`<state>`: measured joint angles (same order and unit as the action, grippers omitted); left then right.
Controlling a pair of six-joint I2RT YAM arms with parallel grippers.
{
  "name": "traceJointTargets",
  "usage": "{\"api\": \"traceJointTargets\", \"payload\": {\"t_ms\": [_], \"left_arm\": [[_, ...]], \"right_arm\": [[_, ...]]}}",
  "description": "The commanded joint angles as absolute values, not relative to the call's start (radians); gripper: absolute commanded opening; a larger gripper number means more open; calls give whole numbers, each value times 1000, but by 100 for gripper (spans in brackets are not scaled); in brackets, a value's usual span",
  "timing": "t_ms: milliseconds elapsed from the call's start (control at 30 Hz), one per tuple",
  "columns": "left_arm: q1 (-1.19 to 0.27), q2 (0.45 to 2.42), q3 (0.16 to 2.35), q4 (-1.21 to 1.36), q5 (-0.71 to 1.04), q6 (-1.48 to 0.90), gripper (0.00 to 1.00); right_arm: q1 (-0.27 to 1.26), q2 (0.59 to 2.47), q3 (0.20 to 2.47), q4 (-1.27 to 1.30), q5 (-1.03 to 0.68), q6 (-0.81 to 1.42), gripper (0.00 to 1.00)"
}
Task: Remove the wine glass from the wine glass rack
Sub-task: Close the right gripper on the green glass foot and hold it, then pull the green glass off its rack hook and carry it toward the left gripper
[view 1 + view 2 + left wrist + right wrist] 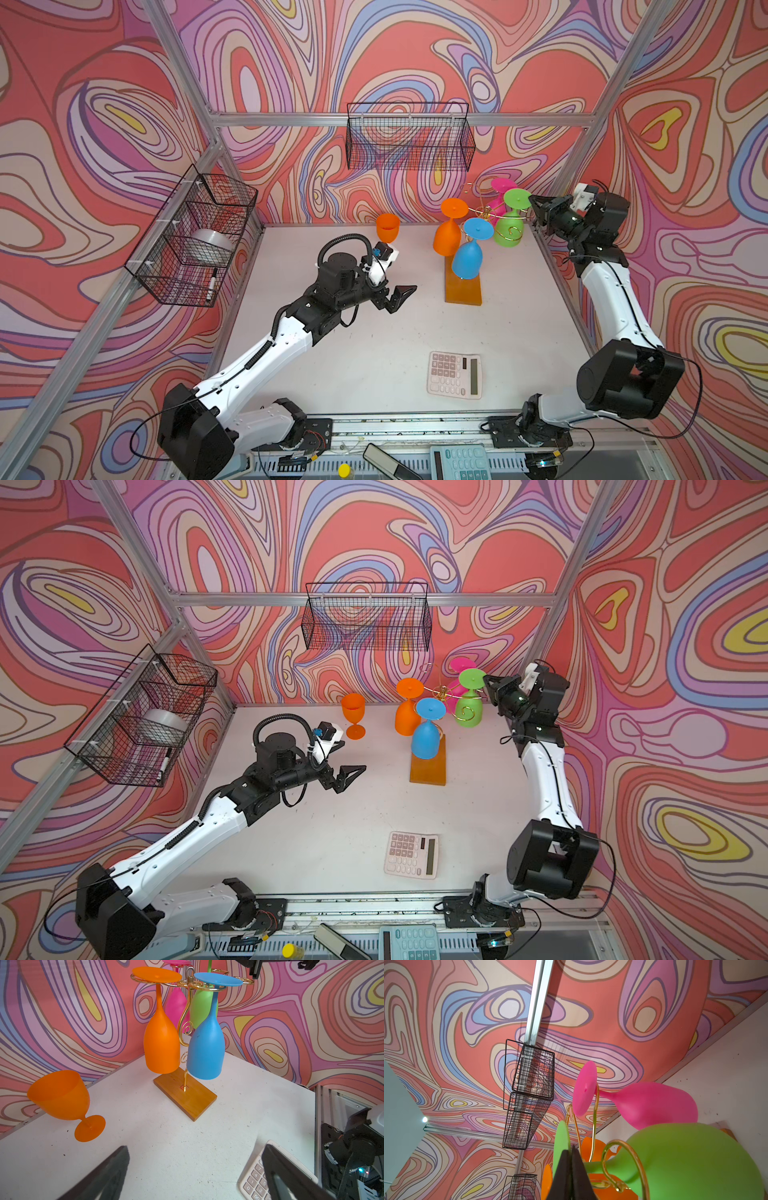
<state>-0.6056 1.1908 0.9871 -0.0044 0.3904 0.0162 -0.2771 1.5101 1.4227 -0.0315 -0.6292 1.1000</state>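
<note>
You have the wine glass rack [464,291] standing right of centre in both top views, its amber base flat on the white table [374,332] and its gold wire arms carrying four glasses bowl-down; the green wine glass [508,230] hangs on the arm furthest right, with the pink glass [498,195] just above it in the frame, the orange hanging glass [446,243] on the left side and the blue glass [467,259] lowest, over the base; a second orange glass [387,227] stands upright on the table to the rack's left, apart from it, near the back wall; your right gripper [532,201] is level with the rack's arms at the right of the frame, its fingers pressed together, tips right at the rim of the green glass's round foot; in the right wrist view the dark fingers [564,1169] sit against that foot's edge, but you cannot tell whether the rim is nipped between them or only touched; your left gripper [402,298] hovers over bare table left of the base, well apart from every glass, fingers spread wide and holding nothing; a calculator [455,375] lies lower in the frame, below the rack.
</note>
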Motion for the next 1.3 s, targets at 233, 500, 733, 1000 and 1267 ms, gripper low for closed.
{"api": "traceJointTargets", "payload": {"t_ms": [233, 500, 733, 1000, 1267], "left_arm": [[-617, 1168, 980, -12, 378, 46, 100], [-618, 1164, 979, -15, 373, 50, 100], [-618, 1164, 980, -15, 375, 51, 100], [-618, 1169, 982, -14, 378, 47, 100], [-619, 1176, 983, -11, 374, 35, 100]], "right_arm": [[-269, 1562, 1494, 1, -559, 1071, 0], [-270, 1594, 1509, 3, -518, 1068, 0], [-269, 1573, 1517, -47, -425, 1006, 0], [-269, 1526, 1526, -112, -308, 913, 0], [-270, 1444, 1502, -103, -228, 840, 0]]}}
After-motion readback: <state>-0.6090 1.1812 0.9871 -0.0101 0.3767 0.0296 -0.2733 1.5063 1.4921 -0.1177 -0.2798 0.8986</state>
